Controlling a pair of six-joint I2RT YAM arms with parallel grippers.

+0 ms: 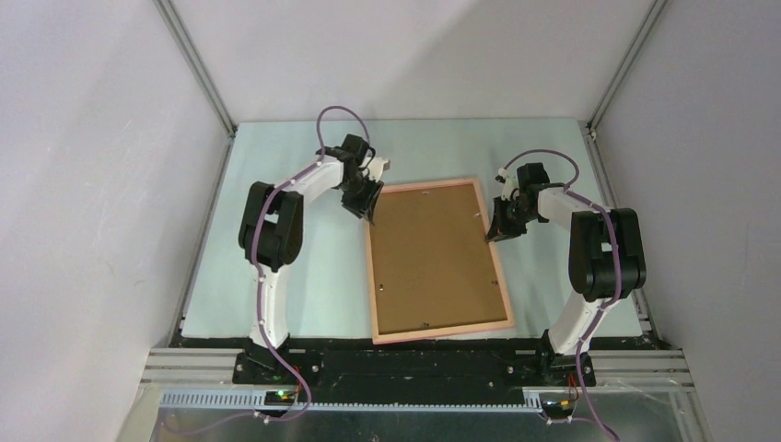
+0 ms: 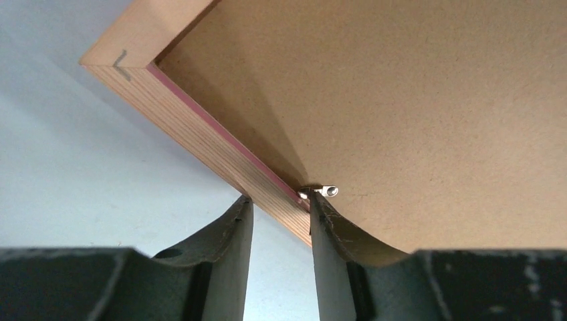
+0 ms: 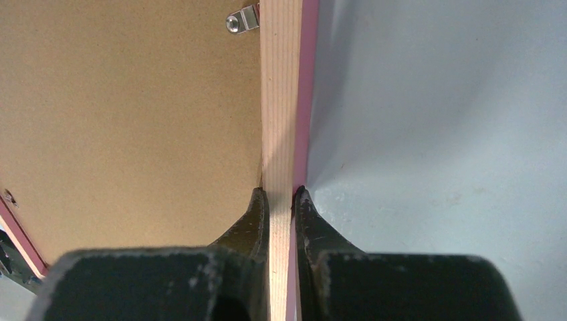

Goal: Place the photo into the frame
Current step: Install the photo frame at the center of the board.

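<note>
The right gripper (image 3: 280,194) is clamped on one side rail of the frame (image 1: 442,331); the left gripper (image 2: 279,200) has its jaws partly apart, tips at the opposite rail, gripping nothing.

1. The frame (image 3: 279,100), between the jaws of the right gripper (image 3: 281,195): bare pale wood, grain showing (outer face painted matt pink).
2. Backing board (image 3: 127,120), left of those jaws: matt brown fibreboard.
3. Retaining tab (image 3: 242,21), ahead of them: shiny metal.
4. Table (image 3: 441,134), to their right: matt, pale.

The brown backing board (image 1: 435,260) hides whatever lies inside the frame (image 1: 442,332). Each wrist view cuts the frame off at its edges.
</note>
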